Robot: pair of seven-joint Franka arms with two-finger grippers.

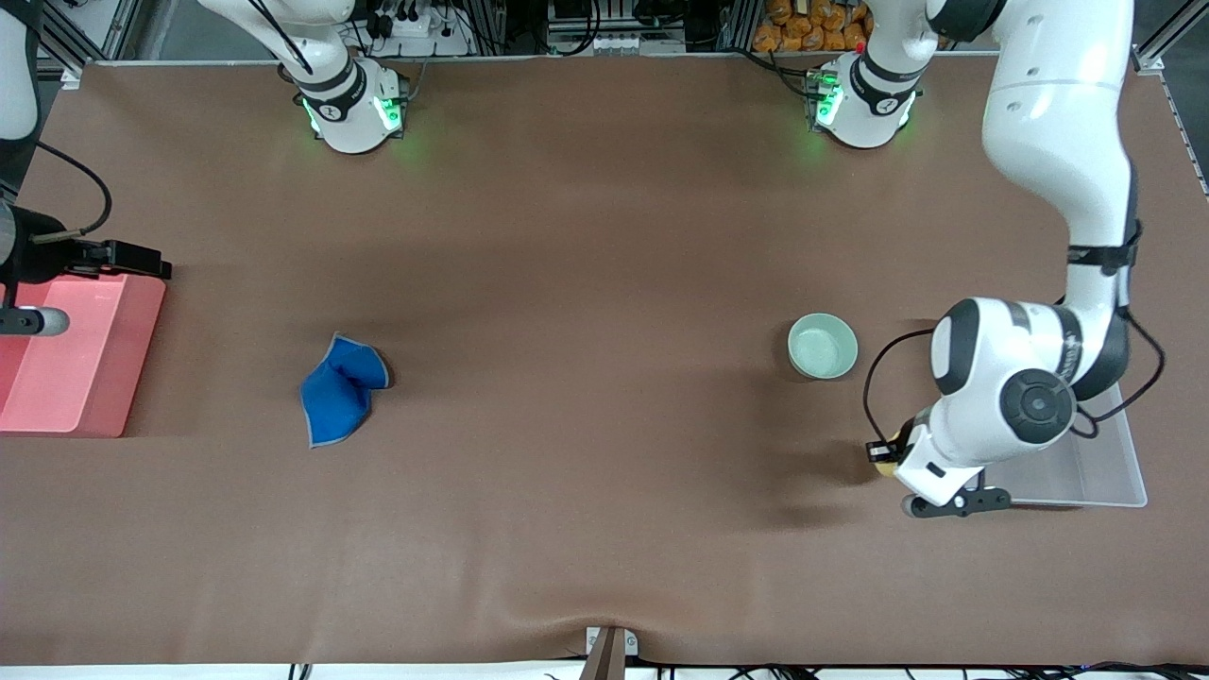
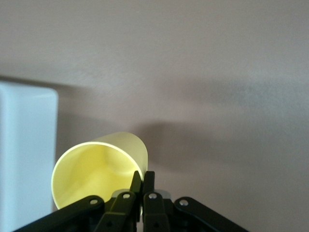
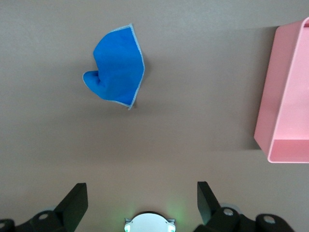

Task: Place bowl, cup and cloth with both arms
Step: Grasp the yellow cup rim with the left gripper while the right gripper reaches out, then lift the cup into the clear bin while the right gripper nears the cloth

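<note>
**K:** Left wrist view: left gripper has its fingers pinched on the rim wall of the cup, one finger inside, one outside. Cup's yellow, thin-walled, smooth, tapered. Looks light and stiff to me, maybe slick. A rim pinch should do if it doesn't swing.

**R:** Where is it?

**K:** At the left arm's end, just beside the clear bin. Front view mostly hides it under the wrist, only a yellow sliver shows. Can't tell if it's lifted or still touching the table.

**R:** Bowl?

**K:** Bowl sits upright on the brown mat, near the cup and farther from the front camera. Pale mint, glossy, round. Probably rigid and slippery, so I'd take the rim the same way, not the outside.

**R:** And the cloth?

**K:** Cloth is well apart, toward the right arm's end, near the pink bin. Royal blue, grey stitched edge, crumpled with a raised fold. Soft and limp, so I'd pinch that fold from above.

**R:** Right arm?

**K:** Moving. Right gripper hangs high by the pink bin, fingers spread wide, nothing in them.
</note>
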